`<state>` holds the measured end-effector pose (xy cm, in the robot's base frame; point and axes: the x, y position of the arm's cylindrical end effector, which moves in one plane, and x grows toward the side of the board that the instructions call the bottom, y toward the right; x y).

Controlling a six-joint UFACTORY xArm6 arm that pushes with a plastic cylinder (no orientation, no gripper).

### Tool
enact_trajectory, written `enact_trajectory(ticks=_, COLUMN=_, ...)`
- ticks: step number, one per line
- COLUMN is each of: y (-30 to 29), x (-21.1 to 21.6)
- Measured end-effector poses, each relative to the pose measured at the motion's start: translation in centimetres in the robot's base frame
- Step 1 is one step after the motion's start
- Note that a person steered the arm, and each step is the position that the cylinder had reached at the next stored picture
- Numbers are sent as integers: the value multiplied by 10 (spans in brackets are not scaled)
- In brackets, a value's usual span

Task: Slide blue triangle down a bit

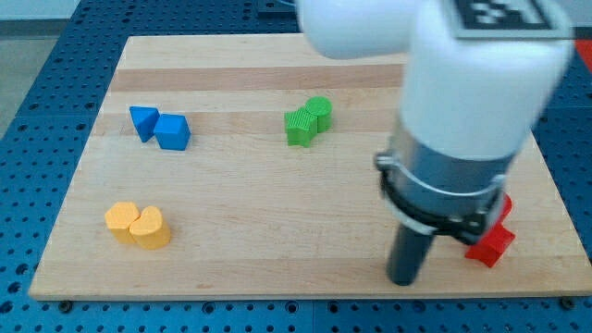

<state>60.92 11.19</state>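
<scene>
The blue triangle (142, 120) lies at the view's upper left of the wooden board (277, 240), touching a blue cube (173, 131) on its right. My rod comes down at the view's lower right and my tip (404, 279) rests on the board near the bottom edge, far to the right of and below the blue blocks. The tip touches no block; the red blocks (490, 242) lie just to its right, partly hidden by the arm.
Two green blocks (308, 120) sit together at the upper middle. Two yellow blocks (138, 225), one heart-shaped, sit at the lower left. The white and grey arm body (462, 102) covers the upper right. A blue perforated table (37, 111) surrounds the board.
</scene>
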Motion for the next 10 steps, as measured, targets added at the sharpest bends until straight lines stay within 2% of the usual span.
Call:
enact_trajectory(ticks=1, y=47, x=6)
enact_trajectory(ticks=4, y=95, x=7)
enact_trajectory(ticks=8, y=52, x=-44)
enact_trajectory(ticks=10, y=48, x=-82)
